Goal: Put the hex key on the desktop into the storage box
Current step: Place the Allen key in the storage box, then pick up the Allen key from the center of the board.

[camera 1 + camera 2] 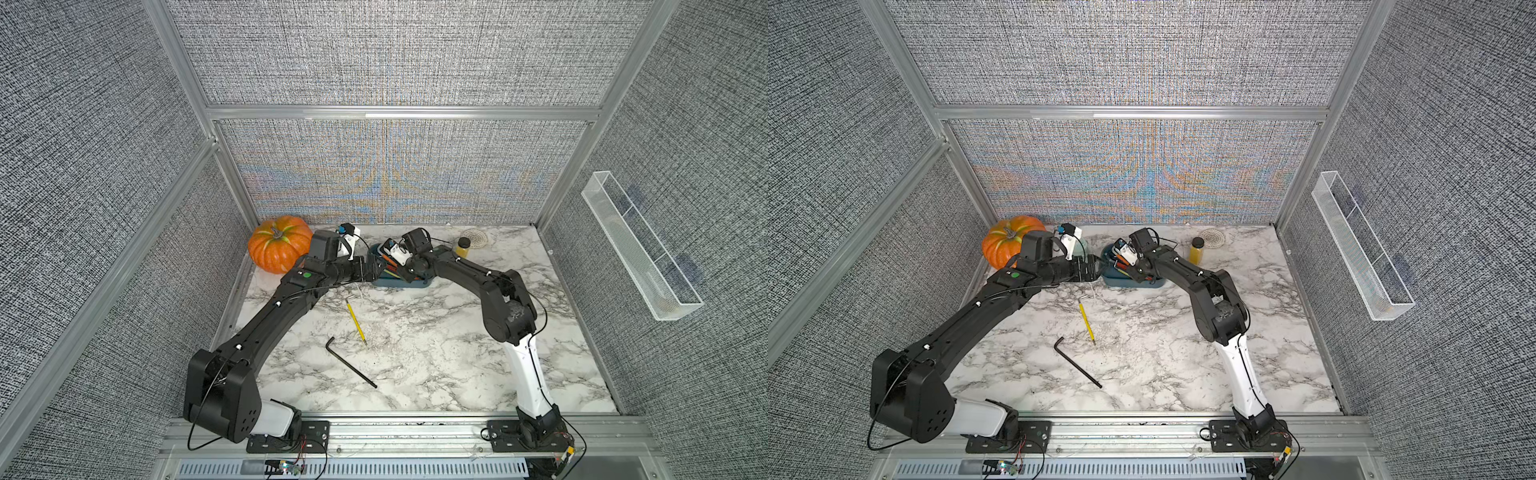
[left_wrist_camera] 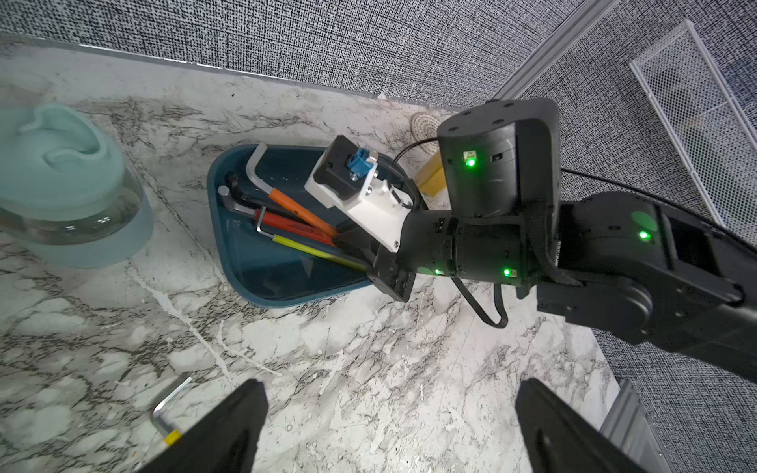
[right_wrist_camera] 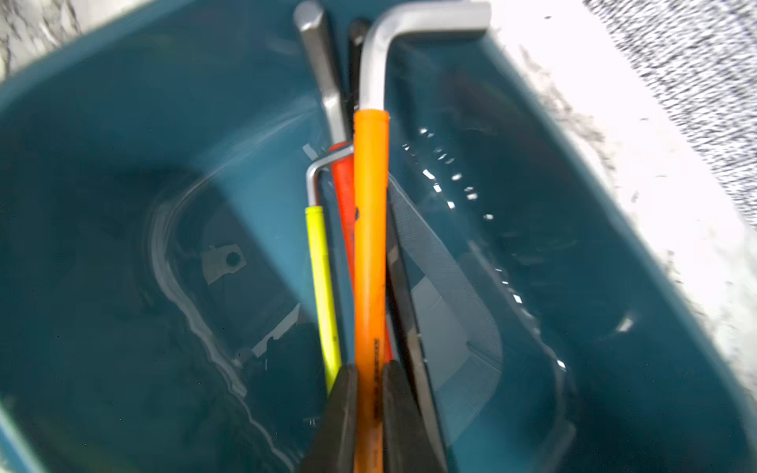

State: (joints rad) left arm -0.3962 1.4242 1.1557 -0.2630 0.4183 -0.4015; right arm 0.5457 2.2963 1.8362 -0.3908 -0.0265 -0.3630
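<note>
The teal storage box (image 1: 399, 284) (image 2: 262, 288) sits at the back of the marble desktop (image 1: 436, 353) and holds several hex keys. My right gripper (image 3: 370, 368) (image 2: 348, 241) reaches into the box, shut on an orange-sleeved hex key (image 3: 370, 225) (image 2: 299, 211) whose bent end rests against the box's far rim. A long black hex key (image 1: 349, 361) (image 1: 1077, 363) and a yellow-sleeved hex key (image 1: 356, 318) (image 2: 166, 409) lie on the desktop in front. My left gripper (image 2: 389, 385) (image 1: 376, 266) hovers open beside the box with nothing between its fingers.
An orange pumpkin (image 1: 278, 249) stands at the back left, with a mint-green domed container (image 2: 61, 184) next to it. A yellow bottle (image 1: 462, 247) and a round woven mat (image 1: 478, 237) are behind the right arm. A white wire-mesh basket hangs on the right wall.
</note>
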